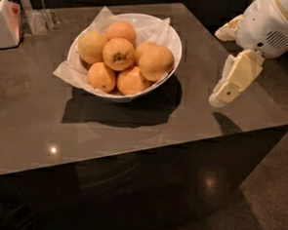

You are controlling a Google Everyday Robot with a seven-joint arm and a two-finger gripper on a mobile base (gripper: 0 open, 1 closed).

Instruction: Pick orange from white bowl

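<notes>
The white bowl (176,42), lined with crinkled white paper, stands on the dark table (109,129) at the back centre and holds several oranges. The orange (156,63), the largest, golden and slightly oblong, lies on the bowl's right side. An orange with a dark stem dimple (118,54) sits in the middle, with smaller deeper-orange ones in front. My gripper (219,67) hangs at the right over the table's right edge, well to the right of the bowl and apart from it. Its cream fingers (236,77) are spread open and hold nothing.
A white appliance (5,24) and a clear container (40,20) stand at the back left of the table. The table's right edge and front right corner (285,123) lie just below my arm; dark floor beyond.
</notes>
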